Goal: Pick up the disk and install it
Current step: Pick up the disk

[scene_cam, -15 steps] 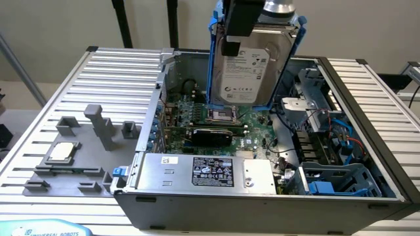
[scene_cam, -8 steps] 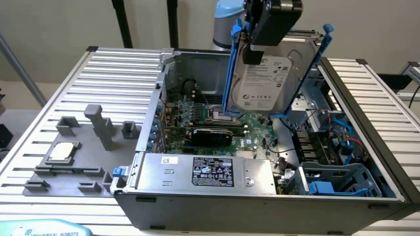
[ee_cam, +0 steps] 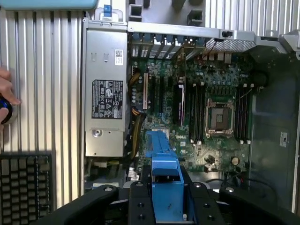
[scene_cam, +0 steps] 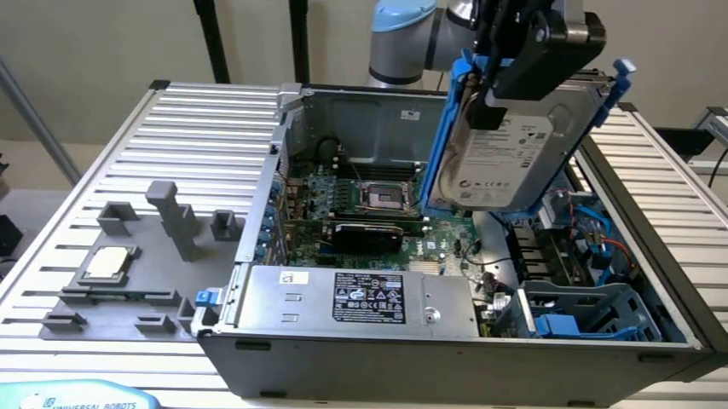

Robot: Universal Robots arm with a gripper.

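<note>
In the exterior view, the black 2-finger gripper (scene_cam: 500,104) on the pale blue and grey robot arm (scene_cam: 404,38) pinches the flat silver-grey hard disk with its white printed label (scene_cam: 512,162). The disk is clipped in a bright blue plastic frame (scene_cam: 442,136). It hangs tilted in the air above the open grey metal computer case (scene_cam: 455,366), over the green motherboard (scene_cam: 364,200), touching nothing below. A large silver box with a black label (scene_cam: 353,298) lies along the case's near wall. On the ribbed aluminium table (scene_cam: 216,119), toward the exterior view's left, a small square silver chip (scene_cam: 108,262) sits on a grey fixture plate (scene_cam: 114,315).

In the wrist view, the blue frame stands clamped between the gripper's black fingers (ee_cam: 138,201), above the motherboard. A person's hand (ee_cam: 5,93) and a black keyboard (ee_cam: 26,183) lie beside the case.
</note>
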